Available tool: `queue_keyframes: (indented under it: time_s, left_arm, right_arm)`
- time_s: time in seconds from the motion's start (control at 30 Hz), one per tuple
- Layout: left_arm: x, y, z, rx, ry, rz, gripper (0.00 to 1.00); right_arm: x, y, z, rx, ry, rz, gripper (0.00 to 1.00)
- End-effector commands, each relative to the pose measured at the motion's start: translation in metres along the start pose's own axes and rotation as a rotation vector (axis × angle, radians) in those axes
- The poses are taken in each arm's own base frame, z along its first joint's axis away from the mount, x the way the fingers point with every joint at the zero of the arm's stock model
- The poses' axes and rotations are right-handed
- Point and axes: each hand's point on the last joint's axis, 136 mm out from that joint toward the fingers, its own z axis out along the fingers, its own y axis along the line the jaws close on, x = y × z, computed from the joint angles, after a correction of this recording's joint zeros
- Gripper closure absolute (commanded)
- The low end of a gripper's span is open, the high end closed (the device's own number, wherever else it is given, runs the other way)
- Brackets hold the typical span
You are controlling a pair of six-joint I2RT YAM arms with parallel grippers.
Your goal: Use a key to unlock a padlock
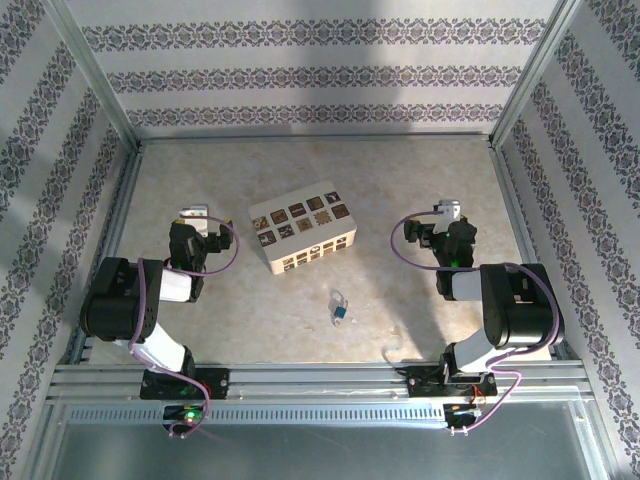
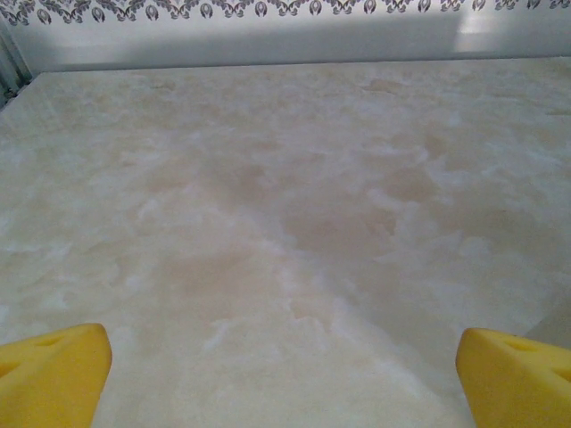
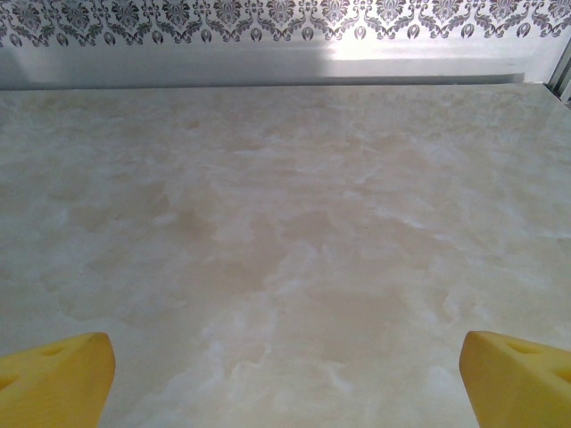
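Right end effector (image 1: 447, 211) and left end effector (image 1: 192, 213) both gaping wide, holding nothing. Padlock (image 1: 341, 308) lying between, base-ward of both, long axis running near-far; right sitting closer.

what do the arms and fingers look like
The left arm and right arm are chunky black joints with white links, a purple cable looping along each. The left base shows a green light. The fingers are yellow wedge-shaped pads.
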Motion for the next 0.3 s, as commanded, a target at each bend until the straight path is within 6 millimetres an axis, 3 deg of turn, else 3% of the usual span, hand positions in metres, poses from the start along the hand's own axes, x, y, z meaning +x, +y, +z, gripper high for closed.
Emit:
queue_keyframes:
  time_s: [0.0,0.27]
  left_arm:
    - [0.0001,0.0018,-0.0011,0.004,0.004,-0.015,0.01]
    - [0.0001,0.0018,-0.0012,0.004,0.005,-0.015,0.01]
  right_arm:
    - [-0.0076,-0.0002,0.0005,0.008,-0.019,0.009,0.02]
    - [-0.0074,0.0004,0.0011,0.015,-0.015,0.004,0.01]
